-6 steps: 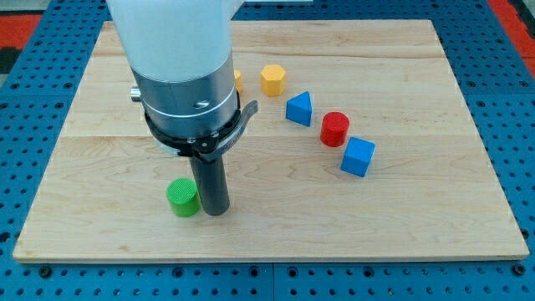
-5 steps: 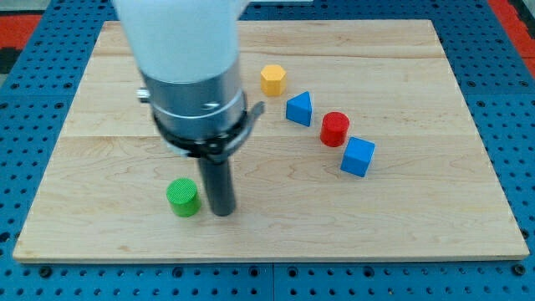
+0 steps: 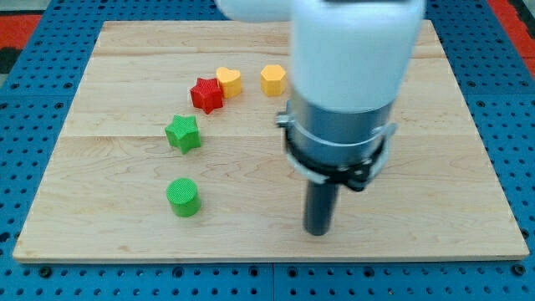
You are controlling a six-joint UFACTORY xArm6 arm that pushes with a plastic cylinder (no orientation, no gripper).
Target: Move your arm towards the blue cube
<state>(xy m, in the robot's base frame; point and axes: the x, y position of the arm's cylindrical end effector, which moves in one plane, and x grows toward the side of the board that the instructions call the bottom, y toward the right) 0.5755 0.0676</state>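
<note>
Blocking view: arm body [image 3: 351, 84] hides blue cube, cannot tell where it sits. No gripper, rod holds nothing. My tip [image 3: 317, 232] on bare board [image 3: 117, 226], well right of green cylinder [image 3: 182, 197]. Risk: blind approach, tip could knock cube or hidden neighbours off line.

My tip [image 3: 317, 232] right of green cylinder [image 3: 182, 197]

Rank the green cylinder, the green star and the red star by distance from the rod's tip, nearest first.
My tip is near the view's bottom, right of all three.
1. Green cylinder, to the view's left of the tip.
2. Green star, up and left.
3. Red star, farther toward the view's top.
</note>
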